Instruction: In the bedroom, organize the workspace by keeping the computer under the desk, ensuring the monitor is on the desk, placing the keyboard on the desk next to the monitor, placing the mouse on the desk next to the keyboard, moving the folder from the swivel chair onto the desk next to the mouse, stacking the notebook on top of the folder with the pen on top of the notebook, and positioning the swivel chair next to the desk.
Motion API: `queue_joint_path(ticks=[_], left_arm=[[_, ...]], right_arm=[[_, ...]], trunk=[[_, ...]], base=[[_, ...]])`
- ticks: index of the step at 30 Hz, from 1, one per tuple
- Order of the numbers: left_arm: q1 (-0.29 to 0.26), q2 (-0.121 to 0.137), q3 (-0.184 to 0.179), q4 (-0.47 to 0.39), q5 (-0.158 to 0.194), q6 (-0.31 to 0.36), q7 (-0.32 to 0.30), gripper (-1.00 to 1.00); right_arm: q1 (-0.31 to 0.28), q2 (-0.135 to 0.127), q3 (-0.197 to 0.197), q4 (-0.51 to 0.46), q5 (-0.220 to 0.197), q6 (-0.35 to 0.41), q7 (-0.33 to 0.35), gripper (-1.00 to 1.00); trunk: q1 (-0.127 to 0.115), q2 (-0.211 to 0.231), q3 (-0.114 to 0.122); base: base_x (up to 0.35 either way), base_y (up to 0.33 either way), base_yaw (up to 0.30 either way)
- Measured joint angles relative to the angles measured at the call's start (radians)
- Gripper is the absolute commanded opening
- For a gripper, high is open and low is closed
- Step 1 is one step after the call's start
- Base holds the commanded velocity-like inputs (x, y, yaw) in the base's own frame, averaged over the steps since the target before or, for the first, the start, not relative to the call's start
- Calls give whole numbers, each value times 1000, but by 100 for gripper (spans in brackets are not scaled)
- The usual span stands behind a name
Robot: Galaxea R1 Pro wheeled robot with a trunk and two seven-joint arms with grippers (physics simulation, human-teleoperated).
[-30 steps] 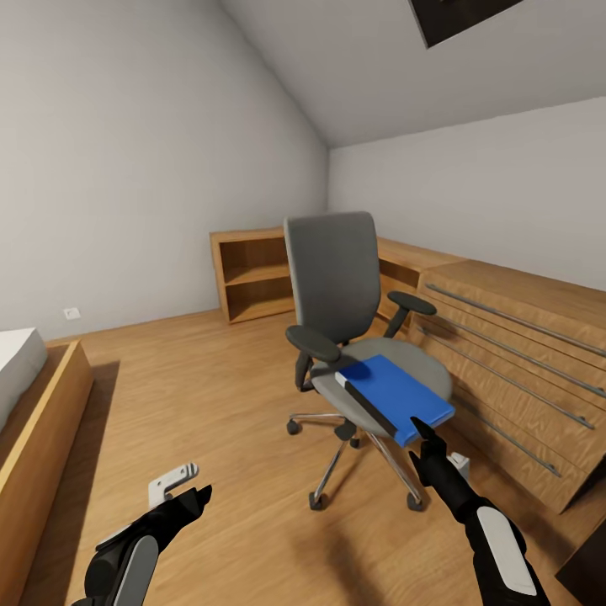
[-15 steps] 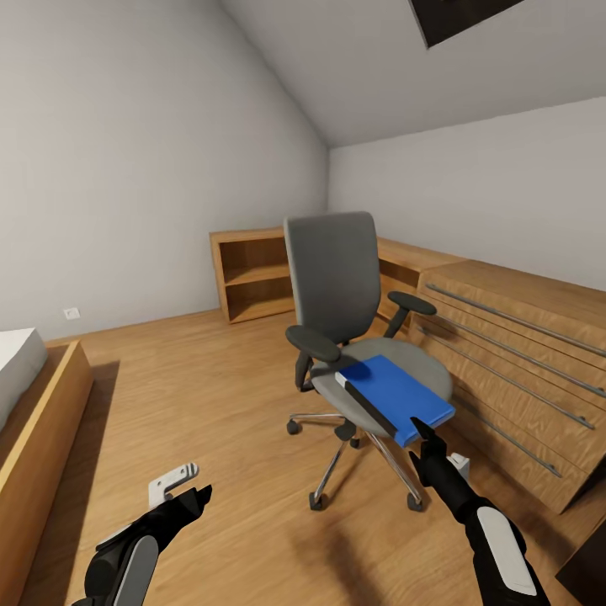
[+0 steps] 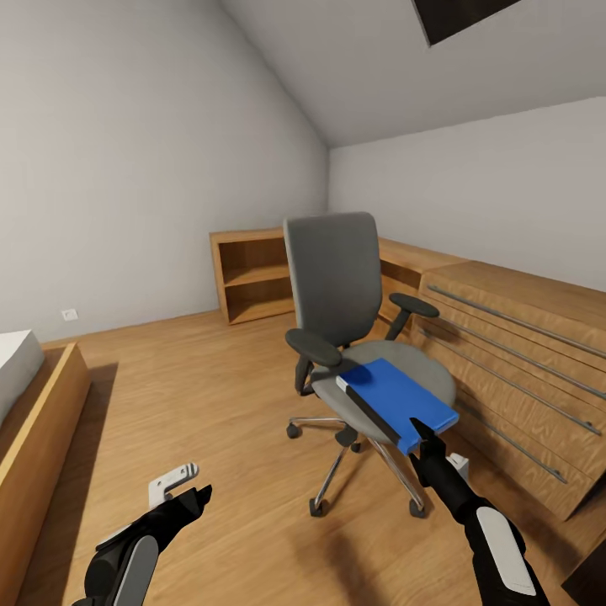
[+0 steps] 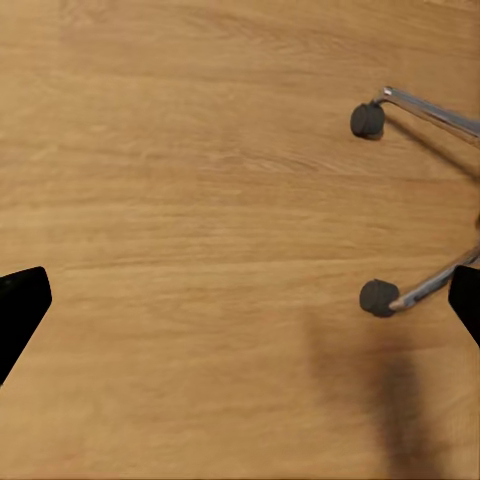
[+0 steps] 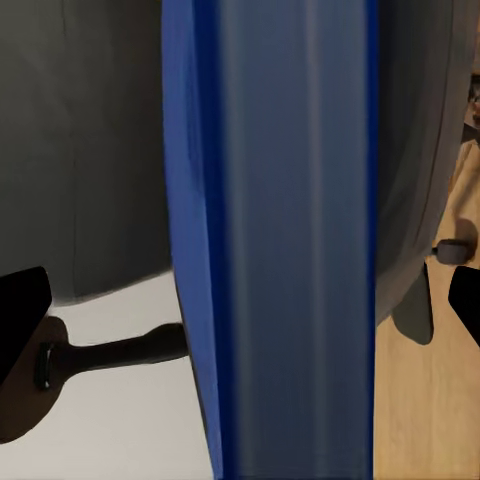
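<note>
On swivel chair seat: folder lying flat, near corner overhanging, right gripper already there, jaws spread wide. Best straddle overhanging edge squarely, clamp firm, lift level. Left gripper wide open over plank floor. Sloped pale walls, wooden low cabinets behind.

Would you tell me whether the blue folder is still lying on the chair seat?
Yes. The folder lies flat on the swivel chair seat, not lifted.
</note>
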Motion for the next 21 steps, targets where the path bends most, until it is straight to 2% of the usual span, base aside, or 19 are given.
queue_joint_path(ticks=[17,18,21], left_arm=[[0,1,1,0,0,1,0,100],[0,1,1,0,0,2,0,100],[0,1,1,0,0,2,0,100]], right_arm=[[0,-1,0,0,1,-1,-4,100],[0,-1,0,0,1,-1,-6,-100],[0,-1,0,0,1,-2,-17,-100]], trunk=[[0,0,0],[0,0,0],[0,0,0]], base=[[22,0,0],[1,0,0],[0,0,0]])
